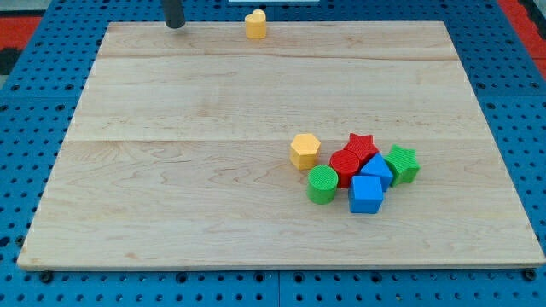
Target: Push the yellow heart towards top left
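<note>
One yellow heart [255, 24] stands at the top edge of the tabletop [171, 170], a little left of centre, well apart from the cluster of other blocks at lower right. No pincer is fitted, so nothing is held or can be held; the arm ends in a dark rod, and my tip [175, 26] is moving near the top edge, to the view's left of the heart and apart from it. The heart appears to be a small, rigid, light plastic piece that should slide readily on the smooth wood; being short and lobed, it may rotate if pushed off-centre. Contact is best made on its right flank, at mid-height, pushing leftward. No brand, label or writing is legible anywhere in the view.
</note>
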Robot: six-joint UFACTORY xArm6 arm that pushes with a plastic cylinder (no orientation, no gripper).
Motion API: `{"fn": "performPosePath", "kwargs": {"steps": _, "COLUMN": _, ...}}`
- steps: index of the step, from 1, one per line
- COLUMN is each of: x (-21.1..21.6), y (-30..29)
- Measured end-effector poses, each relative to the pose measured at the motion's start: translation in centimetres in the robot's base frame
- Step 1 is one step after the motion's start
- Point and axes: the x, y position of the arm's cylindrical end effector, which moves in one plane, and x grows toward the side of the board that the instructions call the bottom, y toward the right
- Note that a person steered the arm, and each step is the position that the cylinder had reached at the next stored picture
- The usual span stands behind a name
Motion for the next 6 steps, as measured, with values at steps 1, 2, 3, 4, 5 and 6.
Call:
{"fn": "performPosePath", "kwargs": {"steps": 1, "x": 0.2, "y": 10.2}}
{"fn": "performPosePath", "kwargs": {"steps": 2, "x": 0.3, "y": 19.6}}
{"fn": "performPosePath", "kwargs": {"steps": 3, "x": 6.1, "y": 28.6}}
{"fn": "performPosePath", "kwargs": {"steps": 4, "x": 9.1, "y": 36.3}}
{"fn": "performPosePath", "kwargs": {"steps": 5, "x": 0.4, "y": 39.3}}
{"fn": "performPosePath", "kwargs": {"steps": 6, "x": 0.0, "y": 38.5}}
